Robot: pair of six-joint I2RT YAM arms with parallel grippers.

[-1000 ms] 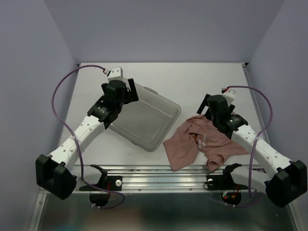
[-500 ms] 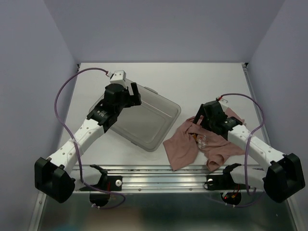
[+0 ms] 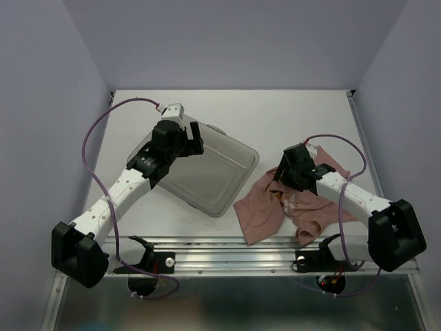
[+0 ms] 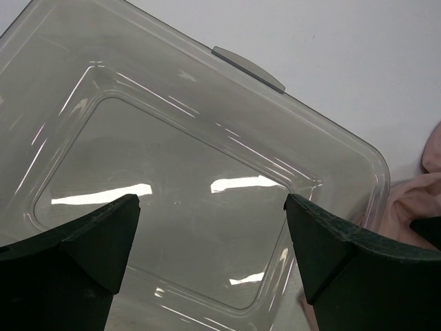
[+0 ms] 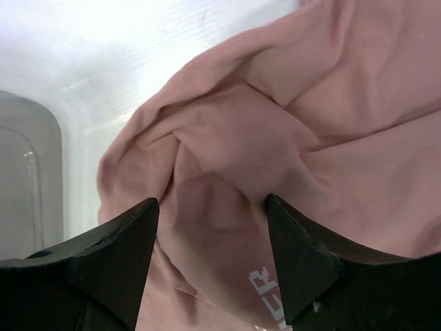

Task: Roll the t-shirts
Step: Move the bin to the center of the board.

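The dusty-pink t-shirt [image 3: 265,207] lies crumpled on the table at the front right, a white print showing on it [image 5: 265,286]. My right gripper [image 3: 281,181] is down on the shirt's upper left part. In the right wrist view its jaws [image 5: 212,207] stand apart on either side of a raised fold of pink cloth [image 5: 227,158], partly narrowed, not pinched on it. My left gripper [image 3: 195,138] hovers wide open over the bin, nothing between its fingers [image 4: 212,207].
A clear grey plastic bin [image 3: 207,176] lies at the centre left, its rim handle [image 4: 248,58] toward the back, its corner [image 5: 27,179] close to the shirt's left edge. Arm bases and a metal rail [image 3: 227,252] line the near edge.
My right gripper dropped down and left onto the shirt and its jaws narrowed around a fold. The left gripper swung slightly right over the bin, still open.
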